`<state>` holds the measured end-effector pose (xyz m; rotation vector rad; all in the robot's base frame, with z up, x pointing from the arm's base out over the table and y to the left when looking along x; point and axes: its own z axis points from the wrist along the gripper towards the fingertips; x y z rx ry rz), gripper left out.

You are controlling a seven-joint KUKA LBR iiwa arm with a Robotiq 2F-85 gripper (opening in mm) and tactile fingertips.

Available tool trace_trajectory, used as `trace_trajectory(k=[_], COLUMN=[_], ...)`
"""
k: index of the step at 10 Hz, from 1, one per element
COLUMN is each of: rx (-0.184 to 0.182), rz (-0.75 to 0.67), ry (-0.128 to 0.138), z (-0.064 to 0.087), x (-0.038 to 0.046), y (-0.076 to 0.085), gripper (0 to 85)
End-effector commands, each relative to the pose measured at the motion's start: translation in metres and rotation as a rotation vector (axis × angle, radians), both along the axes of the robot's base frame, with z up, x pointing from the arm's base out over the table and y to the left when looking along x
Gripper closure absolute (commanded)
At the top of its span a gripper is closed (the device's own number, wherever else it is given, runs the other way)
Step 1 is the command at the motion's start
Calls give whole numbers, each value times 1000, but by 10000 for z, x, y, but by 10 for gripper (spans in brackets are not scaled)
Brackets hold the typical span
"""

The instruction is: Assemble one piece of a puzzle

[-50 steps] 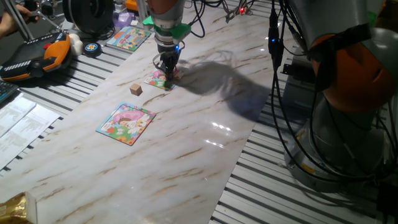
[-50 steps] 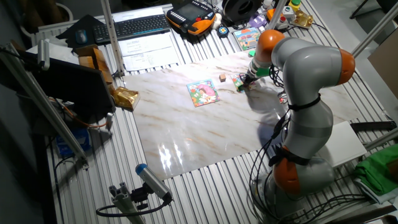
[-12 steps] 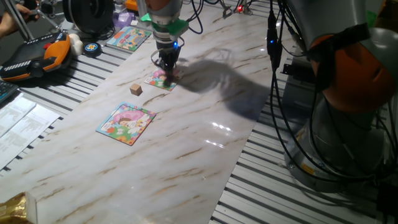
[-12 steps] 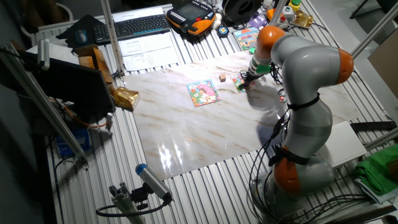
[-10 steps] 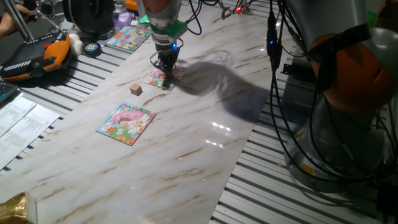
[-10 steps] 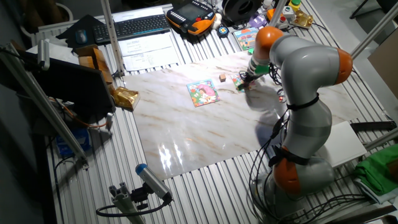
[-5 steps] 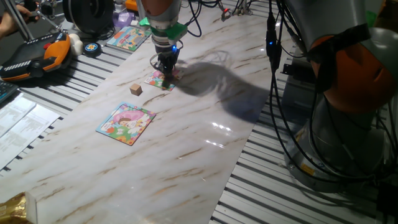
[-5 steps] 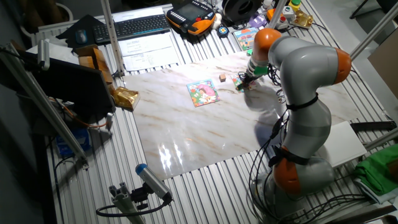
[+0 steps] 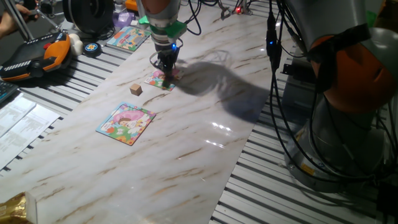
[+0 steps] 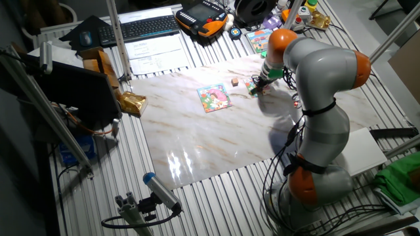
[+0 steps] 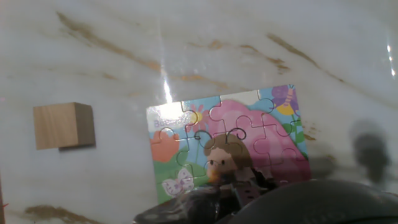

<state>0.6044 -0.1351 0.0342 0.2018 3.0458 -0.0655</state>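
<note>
The puzzle (image 9: 159, 80) is a small pink square picture lying flat on the marble table. It also shows in the other fixed view (image 10: 252, 84) and fills the middle of the hand view (image 11: 231, 140). My gripper (image 9: 166, 70) stands upright with its tips down on the puzzle's near-right part; it also shows in the other fixed view (image 10: 258, 83). In the hand view the gripper (image 11: 245, 194) is a dark blur covering the puzzle's lower edge. The fingers look closed together. The piece is hidden.
A tan cube (image 9: 136, 89) sits just left of the puzzle, also in the hand view (image 11: 64, 126). A blue-edged puzzle (image 9: 126, 123) lies nearer the front. A multicoloured puzzle (image 9: 129, 37), a tape roll (image 9: 92, 48) and an orange-black pendant (image 9: 37, 56) lie beyond the marble's far-left edge.
Over five seconds the gripper has crept slightly left over the puzzle, staying down on it. In the last second hardly anything moved.
</note>
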Motion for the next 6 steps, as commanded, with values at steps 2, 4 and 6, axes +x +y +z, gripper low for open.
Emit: trace_trajectory(k=[2, 4, 6], rx=[-2, 18, 28], rz=[-11, -33, -54], ry=[1, -10, -21], z=[120, 319, 560], x=[-15, -37, -43], y=[-19, -67, -107], gripper=[843, 843, 843])
